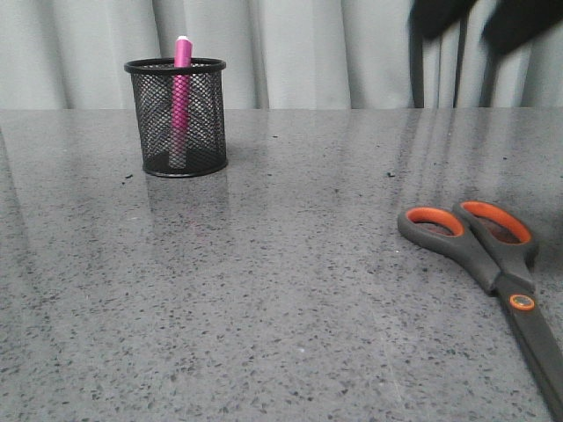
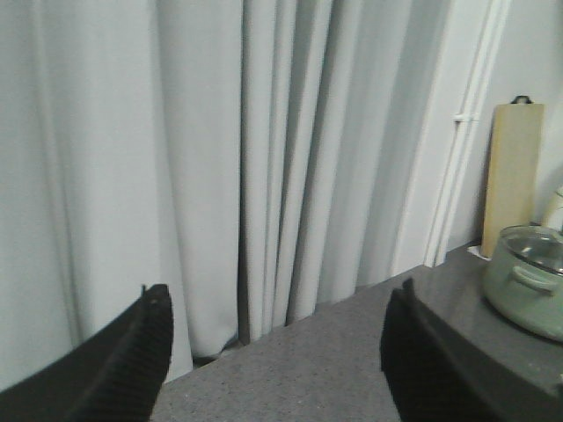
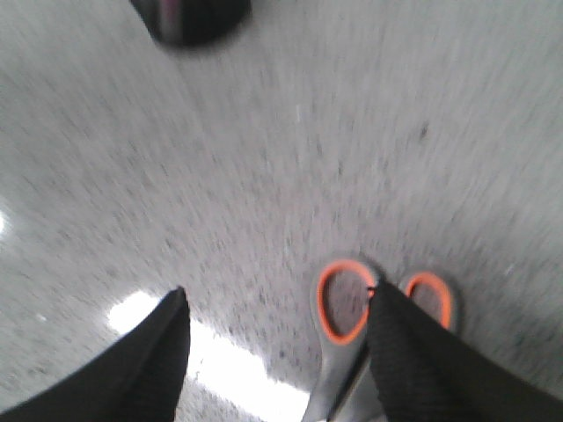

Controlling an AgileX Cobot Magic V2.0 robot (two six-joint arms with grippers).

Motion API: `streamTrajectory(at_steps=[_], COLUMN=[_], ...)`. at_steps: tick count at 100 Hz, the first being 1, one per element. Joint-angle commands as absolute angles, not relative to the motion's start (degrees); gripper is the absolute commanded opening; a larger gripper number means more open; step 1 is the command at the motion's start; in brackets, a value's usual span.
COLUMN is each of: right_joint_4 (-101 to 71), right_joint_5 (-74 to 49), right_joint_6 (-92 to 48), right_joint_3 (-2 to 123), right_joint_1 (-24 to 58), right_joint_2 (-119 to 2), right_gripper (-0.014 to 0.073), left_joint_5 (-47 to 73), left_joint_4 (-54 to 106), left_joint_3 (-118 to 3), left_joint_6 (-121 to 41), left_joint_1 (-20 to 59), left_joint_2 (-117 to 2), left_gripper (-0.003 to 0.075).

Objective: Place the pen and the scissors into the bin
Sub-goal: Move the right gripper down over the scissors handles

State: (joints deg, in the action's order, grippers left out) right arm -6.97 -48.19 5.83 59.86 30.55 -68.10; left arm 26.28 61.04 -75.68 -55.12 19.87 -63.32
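The pink pen (image 1: 181,92) stands upright inside the black mesh bin (image 1: 176,117) at the far left of the table. The scissors (image 1: 493,264) lie flat at the front right, orange-lined loops toward the middle, blades running off the right edge. In the right wrist view the scissors' loops (image 3: 345,303) lie below my open, empty right gripper (image 3: 277,303), one finger (image 3: 413,360) over the handles; the bin (image 3: 189,16) is blurred at the far edge. The right gripper's dark fingers (image 1: 440,13) show high in the front view. My left gripper (image 2: 277,303) is open and empty, facing curtains.
A grey speckled tabletop (image 1: 281,290) spans the scene, with grey curtains (image 1: 308,53) behind it. In the left wrist view a pale green lidded pot (image 2: 532,281) and a wooden board (image 2: 512,176) stand on a counter to the side.
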Motion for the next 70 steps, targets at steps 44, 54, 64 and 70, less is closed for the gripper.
streamTrajectory(at_steps=[44,54,64,70], right_joint_4=[-4.05,-4.05,-4.05,-4.31], right_joint_5=[-56.85,-56.85,-55.93,-55.67], right_joint_6=[19.19,20.13,20.50,20.64], right_joint_3=[62.39,61.25,58.75,57.46], right_joint_1=[30.88,30.88,30.88,30.88], right_joint_2=[-81.95,-83.77,-84.72,-84.85], right_gripper=[0.0482,0.0477,0.0474,0.0474], left_joint_5=[28.55,28.33,28.33,28.33], left_joint_4=[60.65,60.65,60.65,60.65], left_joint_3=[-73.71,-72.82,-72.58,-72.46], left_joint_6=[-54.77,-54.77,-54.77,-54.77], left_joint_1=[22.49,23.71,24.29,24.37], left_joint_2=[-52.53,-52.32,-52.32,-52.32], left_gripper=[0.0420,0.0420,0.0420,0.0420])
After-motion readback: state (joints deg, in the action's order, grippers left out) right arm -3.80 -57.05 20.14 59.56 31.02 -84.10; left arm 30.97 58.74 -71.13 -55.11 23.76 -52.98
